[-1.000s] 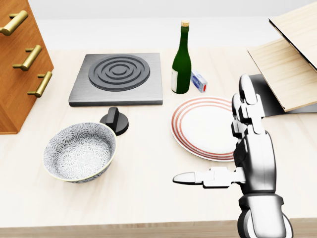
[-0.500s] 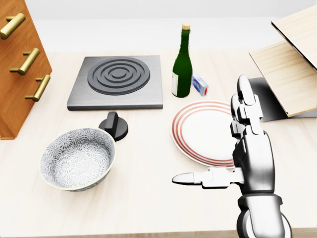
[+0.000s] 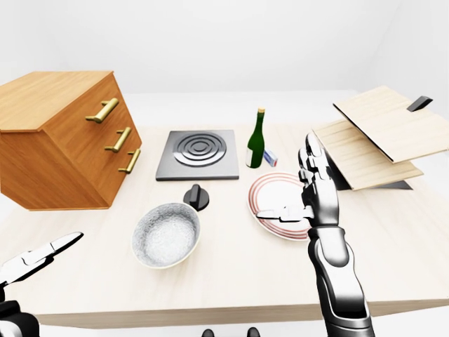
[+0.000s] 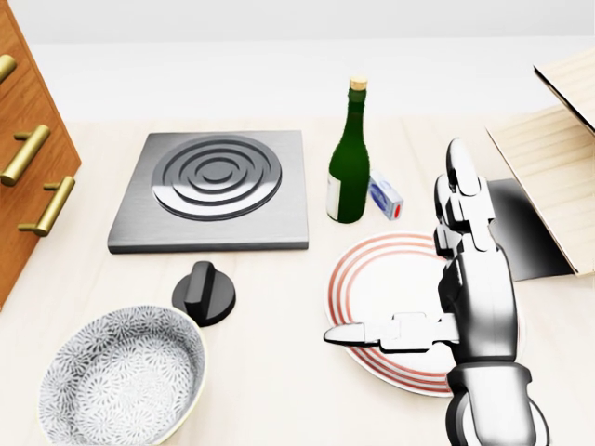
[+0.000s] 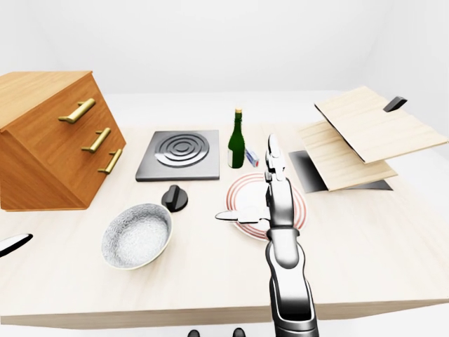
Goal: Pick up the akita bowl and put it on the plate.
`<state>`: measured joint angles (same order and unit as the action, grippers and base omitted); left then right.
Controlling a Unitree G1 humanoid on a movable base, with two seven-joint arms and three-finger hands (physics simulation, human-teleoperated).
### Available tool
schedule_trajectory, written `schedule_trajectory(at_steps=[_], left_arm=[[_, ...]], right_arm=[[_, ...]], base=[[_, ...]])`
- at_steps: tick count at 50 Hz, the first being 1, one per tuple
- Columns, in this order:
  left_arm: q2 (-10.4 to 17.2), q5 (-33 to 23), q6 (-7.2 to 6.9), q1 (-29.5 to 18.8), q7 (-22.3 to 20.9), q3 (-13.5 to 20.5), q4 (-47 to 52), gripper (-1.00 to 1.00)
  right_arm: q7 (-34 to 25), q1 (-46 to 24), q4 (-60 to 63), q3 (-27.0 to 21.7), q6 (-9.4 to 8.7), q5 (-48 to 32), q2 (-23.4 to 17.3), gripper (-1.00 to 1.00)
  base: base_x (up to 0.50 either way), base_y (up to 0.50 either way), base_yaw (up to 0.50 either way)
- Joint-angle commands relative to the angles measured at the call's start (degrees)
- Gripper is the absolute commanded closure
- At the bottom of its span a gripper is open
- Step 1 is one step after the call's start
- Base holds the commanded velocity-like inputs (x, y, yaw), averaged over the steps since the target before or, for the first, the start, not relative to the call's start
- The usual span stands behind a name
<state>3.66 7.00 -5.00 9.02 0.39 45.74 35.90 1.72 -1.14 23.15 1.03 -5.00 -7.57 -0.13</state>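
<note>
Porcelain, grey-white and flower-patterned, the akita bowl stands upright on the pale wooden desk, close to the desk edge that runs along the bottom of the left-eye view and left of that edge's middle. No hand touches it. A black round knob lies just beside its upper right rim. The white plate with red rings lies to the bowl's right in the head view, well apart from it.

The silver right hand hangs over the plate's right part, its fingers stretched straight towards the top of the view and its thumb jutting left, all apart and holding nothing. The left hand shows at the desk's lower left corner in the left-eye view, fingers spread and likewise holding nothing.

Above the plate stand a dark green glass bottle and, just right of it, a small blue and white box. A grey square hob with dark rings lies left of the bottle. A brown wooden drawer chest with brass handles occupies the desk's left edge, and light wooden boards lie at its right edge.
</note>
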Motion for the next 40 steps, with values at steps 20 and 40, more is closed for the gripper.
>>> schedule_trajectory(at_steps=[20, 40], left_arm=[[-0.1, -0.1, 0.0, -0.1, 0.0, 0.3, 1.0, -1.0], [0.0, 0.0, 0.0, 0.0, -0.2, 0.5, 0.8, -1.0]], right_arm=[[-0.1, -0.1, -0.4, -0.3, 0.0, 0.1, -0.1, -0.97], [-1.6, -0.1, 3.8, 1.4, 0.0, -1.4, -0.3, -0.97]], base=[[0.32, 0.0, 0.0], [0.33, -0.03, 0.0]])
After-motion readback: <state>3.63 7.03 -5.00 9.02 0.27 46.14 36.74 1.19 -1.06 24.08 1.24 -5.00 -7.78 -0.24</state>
